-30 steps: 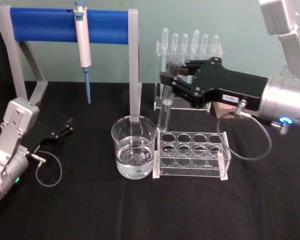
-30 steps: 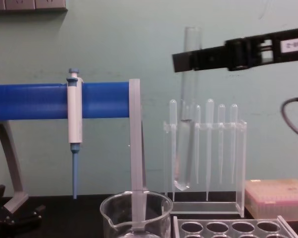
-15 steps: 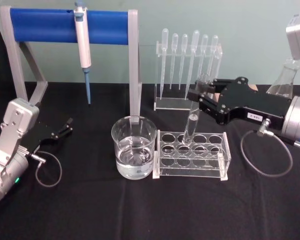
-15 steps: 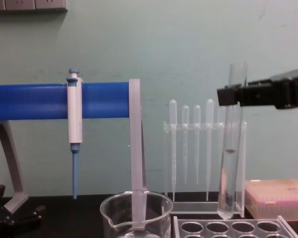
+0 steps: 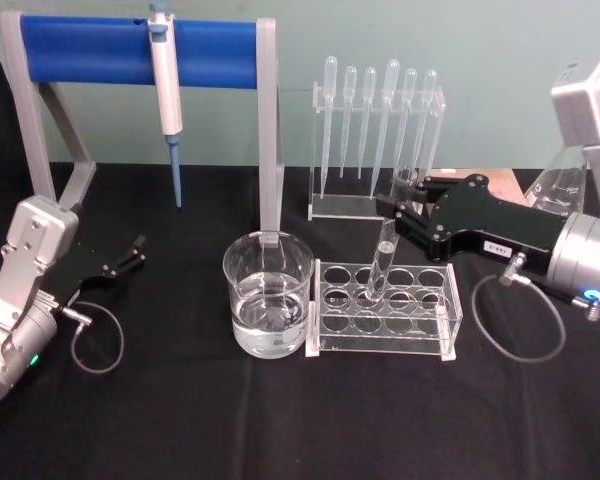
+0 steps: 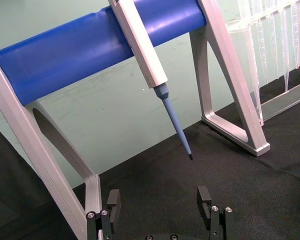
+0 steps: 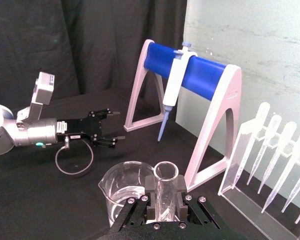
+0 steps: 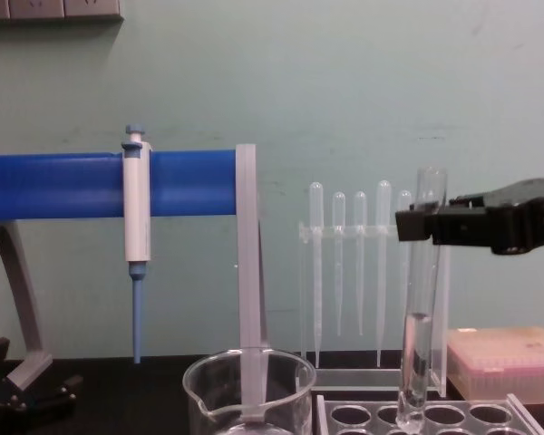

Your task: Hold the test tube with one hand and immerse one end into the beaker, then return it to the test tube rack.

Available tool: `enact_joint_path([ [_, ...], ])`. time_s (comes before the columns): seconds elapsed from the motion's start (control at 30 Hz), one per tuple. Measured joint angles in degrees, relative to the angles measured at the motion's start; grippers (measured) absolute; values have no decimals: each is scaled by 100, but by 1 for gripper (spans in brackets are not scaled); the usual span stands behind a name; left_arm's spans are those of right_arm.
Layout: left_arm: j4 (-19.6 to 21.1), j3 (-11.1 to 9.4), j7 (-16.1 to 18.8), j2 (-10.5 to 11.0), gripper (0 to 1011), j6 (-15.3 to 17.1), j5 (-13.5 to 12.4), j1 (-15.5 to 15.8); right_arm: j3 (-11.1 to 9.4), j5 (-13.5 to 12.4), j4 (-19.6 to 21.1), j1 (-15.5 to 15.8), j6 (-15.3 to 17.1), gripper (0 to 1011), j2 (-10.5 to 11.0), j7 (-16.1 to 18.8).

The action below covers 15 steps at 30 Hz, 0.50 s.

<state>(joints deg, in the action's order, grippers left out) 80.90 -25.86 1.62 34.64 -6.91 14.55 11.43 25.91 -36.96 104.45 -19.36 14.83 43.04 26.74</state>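
Tube in our right gripper, clamped near its open rim with the jaws shut on the glass, the rounded end just entering a middle-row hole of the rack that stands near the middle of the tabletop. Our judgement is that the dip is done and the step in hand is the return, since the tube carries a little liquid in the chest view and hangs over the rack, not over the beaker, which sits touching or just beside the rack's left end with water in it. From the head view the tube leans, its top toward the right arm, while the chest view shows it close to upright; we should square it to the hole before lowering, or the bottom may catch the rim of the hole and lever against the jaws. We would go down slowly, keep the grip closed until the tube rests in the rack, then part the jaws only a little and draw back clear of the pipette stand behind. Our left gripper lies parked near the left edge of the tabletop, jaws apart and empty.
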Motion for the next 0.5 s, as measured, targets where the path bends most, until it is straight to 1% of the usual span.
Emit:
enact_joint_path([
  [0.2, 0, 0, 0, 0, 1000, 0, 0, 0, 83, 112, -151, -18, -25, 227, -141, 5],
  [0.5, 0, 0, 0, 0, 1000, 0, 0, 0, 117, 263, -304, 18, -59, 227, -247, 23],
])
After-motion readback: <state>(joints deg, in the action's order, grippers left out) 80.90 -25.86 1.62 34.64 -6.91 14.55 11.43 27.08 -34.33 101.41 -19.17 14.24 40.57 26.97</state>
